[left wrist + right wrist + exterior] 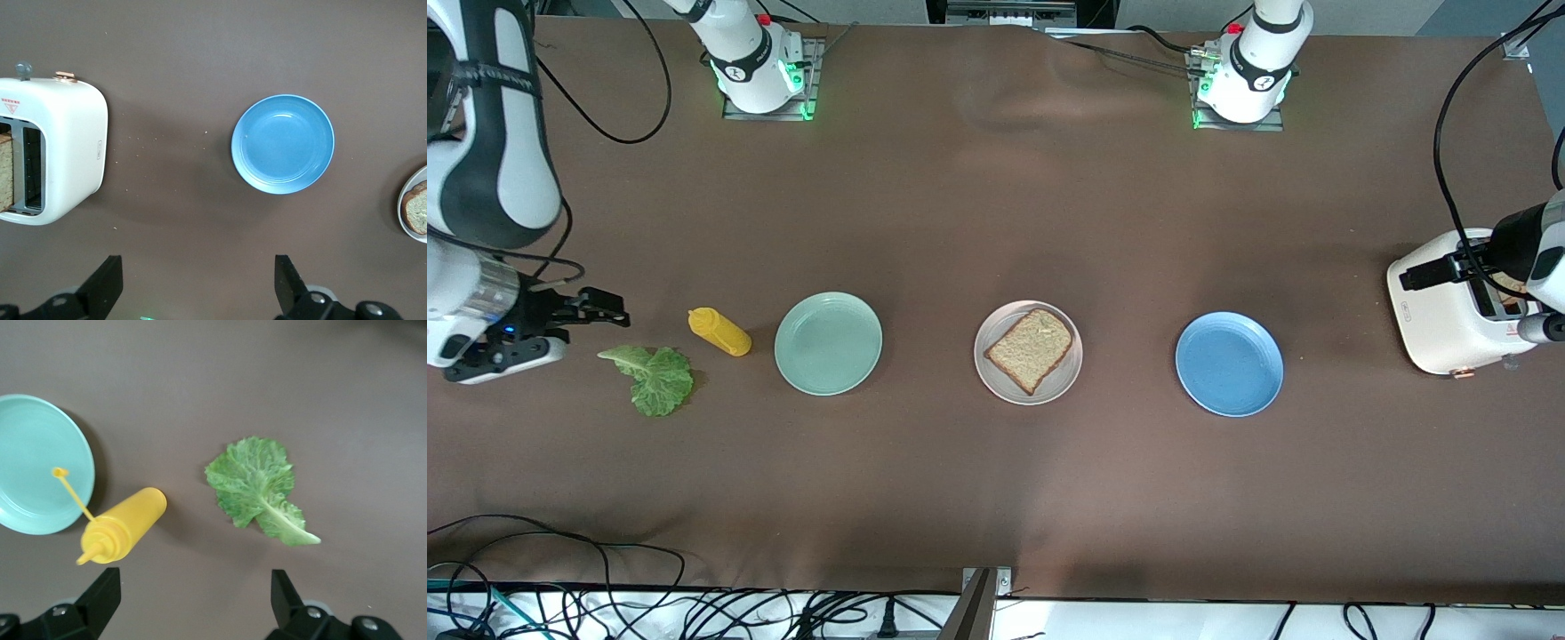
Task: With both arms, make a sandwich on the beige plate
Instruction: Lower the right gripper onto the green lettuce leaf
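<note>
We see one bread slice [1030, 348] on the beige plate [1069, 373]; lettuce leaf [655, 377] at its nine o'clock. Left gripper [199, 287] and right gripper [193, 603]: jaws spread, empty.

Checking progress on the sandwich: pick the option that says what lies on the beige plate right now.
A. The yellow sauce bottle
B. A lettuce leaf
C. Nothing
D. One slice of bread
D: a single bread slice lies on the beige plate, while the lettuce leaf and the yellow bottle lie on the table toward the right arm's end.
</note>
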{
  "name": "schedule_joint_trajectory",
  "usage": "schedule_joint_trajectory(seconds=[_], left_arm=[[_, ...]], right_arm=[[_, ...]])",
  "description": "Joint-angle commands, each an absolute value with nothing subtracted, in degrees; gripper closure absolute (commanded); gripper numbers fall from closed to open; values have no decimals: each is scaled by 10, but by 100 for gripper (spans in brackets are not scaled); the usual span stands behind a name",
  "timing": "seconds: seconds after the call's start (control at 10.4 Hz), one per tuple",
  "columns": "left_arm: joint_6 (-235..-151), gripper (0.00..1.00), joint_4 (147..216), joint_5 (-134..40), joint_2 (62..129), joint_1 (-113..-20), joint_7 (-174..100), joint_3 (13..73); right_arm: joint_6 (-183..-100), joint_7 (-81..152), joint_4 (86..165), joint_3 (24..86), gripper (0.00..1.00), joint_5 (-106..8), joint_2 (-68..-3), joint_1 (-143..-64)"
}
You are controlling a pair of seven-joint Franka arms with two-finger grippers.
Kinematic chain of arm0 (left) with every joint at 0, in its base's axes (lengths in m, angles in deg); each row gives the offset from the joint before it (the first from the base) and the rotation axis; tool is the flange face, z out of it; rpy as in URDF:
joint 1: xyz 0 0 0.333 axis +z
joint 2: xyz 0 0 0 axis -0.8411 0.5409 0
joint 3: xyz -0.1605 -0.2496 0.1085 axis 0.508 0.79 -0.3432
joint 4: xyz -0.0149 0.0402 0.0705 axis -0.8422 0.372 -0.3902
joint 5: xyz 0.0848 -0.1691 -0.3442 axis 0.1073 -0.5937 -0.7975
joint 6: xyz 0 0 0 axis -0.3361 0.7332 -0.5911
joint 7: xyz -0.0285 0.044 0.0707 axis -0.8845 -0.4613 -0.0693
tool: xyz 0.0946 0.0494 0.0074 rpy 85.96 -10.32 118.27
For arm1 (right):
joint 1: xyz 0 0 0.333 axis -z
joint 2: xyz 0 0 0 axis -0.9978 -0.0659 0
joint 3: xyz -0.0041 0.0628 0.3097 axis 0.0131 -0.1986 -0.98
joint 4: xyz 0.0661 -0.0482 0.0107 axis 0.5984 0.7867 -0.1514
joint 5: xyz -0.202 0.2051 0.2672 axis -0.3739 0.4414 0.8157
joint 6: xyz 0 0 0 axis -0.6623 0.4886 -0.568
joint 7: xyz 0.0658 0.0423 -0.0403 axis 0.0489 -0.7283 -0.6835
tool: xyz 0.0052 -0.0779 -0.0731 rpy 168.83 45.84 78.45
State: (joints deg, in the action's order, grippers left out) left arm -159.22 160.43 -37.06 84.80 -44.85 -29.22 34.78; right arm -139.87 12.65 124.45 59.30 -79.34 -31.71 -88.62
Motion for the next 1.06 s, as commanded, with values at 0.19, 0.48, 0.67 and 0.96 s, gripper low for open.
schedule_joint_trajectory(seconds=[0.19,0.48,0.67,0.96], left_arm=[[-1598,0,1647,-387,797,-448,-310,340],[-1597,0,1646,-388,799,-453,-311,343],[-1597,0,1646,-388,802,-456,-314,343],[-1593,0,1638,-388,802,-457,-310,352]], right_arm=[[-1485,-15,1251,590,0,-773,-382,-858],[-1521,-60,1244,571,0,-757,-442,-825],[-1554,-136,1244,570,0,-700,-477,-819],[-1579,-179,1251,568,0,-698,-482,-820]])
